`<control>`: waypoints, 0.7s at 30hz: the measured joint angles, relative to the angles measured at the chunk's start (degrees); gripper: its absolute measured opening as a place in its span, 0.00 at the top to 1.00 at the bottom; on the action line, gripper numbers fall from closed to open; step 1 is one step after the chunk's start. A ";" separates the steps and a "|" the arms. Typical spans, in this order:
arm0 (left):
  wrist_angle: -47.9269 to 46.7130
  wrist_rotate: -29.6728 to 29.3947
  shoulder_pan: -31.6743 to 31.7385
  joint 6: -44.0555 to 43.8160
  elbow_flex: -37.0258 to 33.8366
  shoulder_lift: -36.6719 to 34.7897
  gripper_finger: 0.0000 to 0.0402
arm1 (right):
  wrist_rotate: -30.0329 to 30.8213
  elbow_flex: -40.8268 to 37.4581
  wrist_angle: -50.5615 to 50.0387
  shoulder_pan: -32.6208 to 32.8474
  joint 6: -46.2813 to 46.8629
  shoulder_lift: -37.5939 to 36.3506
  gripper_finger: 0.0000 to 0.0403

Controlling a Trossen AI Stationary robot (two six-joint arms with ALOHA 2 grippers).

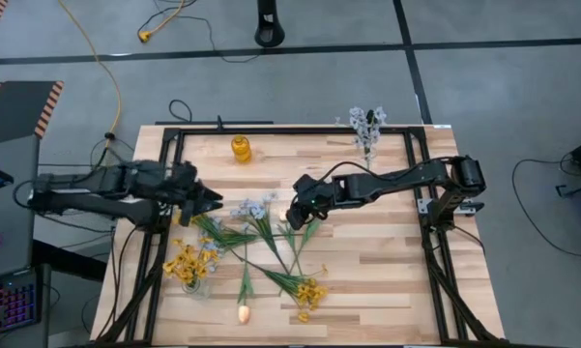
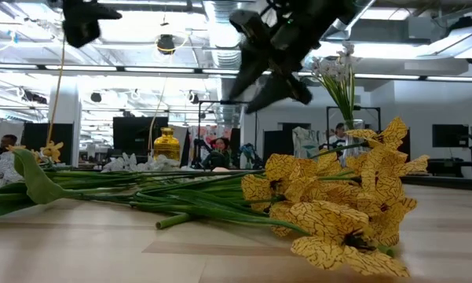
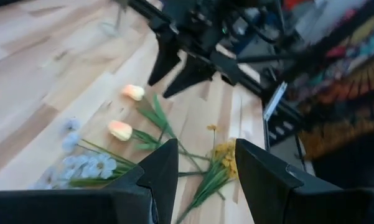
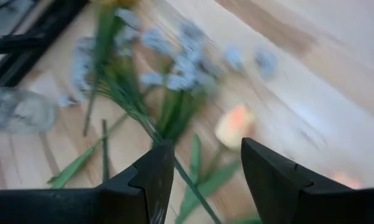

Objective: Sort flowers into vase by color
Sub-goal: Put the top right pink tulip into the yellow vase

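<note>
- Left end effector point(image 1: 213, 201): open, empty, above pale blue-white sprays point(image 1: 254, 208).
- Right end effector point(image 1: 297, 218): open, empty, over green stems mid-table point(image 1: 387, 280).
- Flowers loose on table: yellow clusters point(image 1: 309, 292), peach bud point(image 1: 242, 312).
- Yellow blossoms also in glass vase point(image 1: 186, 266), near left edge.

From above, even overhead light falls flat on my tabletop point(image 1: 367, 261), with only faint, soft shadows under my arms. At table height the ceiling lights point(image 2: 165, 39) glare white and my arm hangs against them as a dark silhouette; the nearest yellow blossoms point(image 2: 338, 212) are sharp while the room behind goes soft. My right wrist's picture is smeared with motion blur across the pale blue flowers point(image 4: 174, 68). My left wrist's picture is blurred toward its far edge.
</note>
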 joint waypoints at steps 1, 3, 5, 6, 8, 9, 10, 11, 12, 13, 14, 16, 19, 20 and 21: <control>0.32 1.87 1.47 1.70 0.00 0.79 0.64 | 0.00 0.00 -1.54 0.16 2.10 0.00 0.47; 0.79 4.80 4.21 4.98 0.00 2.32 0.64 | 0.00 0.00 -4.69 0.78 6.31 0.00 0.47; 0.75 6.44 6.47 7.65 0.00 3.59 0.64 | 0.01 0.00 -7.40 1.46 10.40 0.00 0.47; 0.72 6.79 7.40 8.69 0.00 4.20 0.64 | 0.03 0.00 -8.51 1.79 12.53 0.00 0.47; 0.70 7.23 8.89 10.77 0.00 5.23 0.64 | 0.26 0.00 -10.62 2.43 16.80 0.00 0.47; 0.71 7.46 9.53 11.70 0.00 5.66 0.64 | 0.42 0.00 -11.60 2.75 18.90 0.00 0.47; 0.73 7.73 10.06 12.60 0.00 6.00 0.64 | 0.64 0.00 -12.58 3.03 21.02 0.00 0.47; 0.73 7.91 10.49 13.51 0.00 6.25 0.64 | 1.33 0.00 -13.55 3.26 23.02 0.03 0.47; 0.81 7.94 10.81 14.20 0.00 6.57 0.64 | 2.31 0.00 -14.40 3.54 24.86 0.11 0.47; 0.92 7.99 11.12 14.76 0.00 6.78 0.64 | 3.23 0.00 -15.40 3.81 26.73 0.15 0.47; 0.93 7.99 11.27 15.22 0.00 6.87 0.64 | 3.80 0.00 -16.48 4.08 28.71 0.21 0.47; 1.01 8.03 11.53 16.16 0.00 6.98 0.64 | 4.68 -0.28 -17.73 4.63 32.15 0.24 0.47; 1.01 8.02 11.54 16.40 0.00 7.20 0.64 | 5.20 -1.98 -17.40 5.58 37.37 0.22 0.47; 1.03 8.04 11.54 16.54 0.00 7.18 0.64 | 5.23 -2.50 -17.53 5.95 39.06 0.30 0.47; 1.05 8.04 11.54 16.86 0.00 7.14 0.64 | 5.23 -3.04 -17.27 6.33 40.43 0.31 0.47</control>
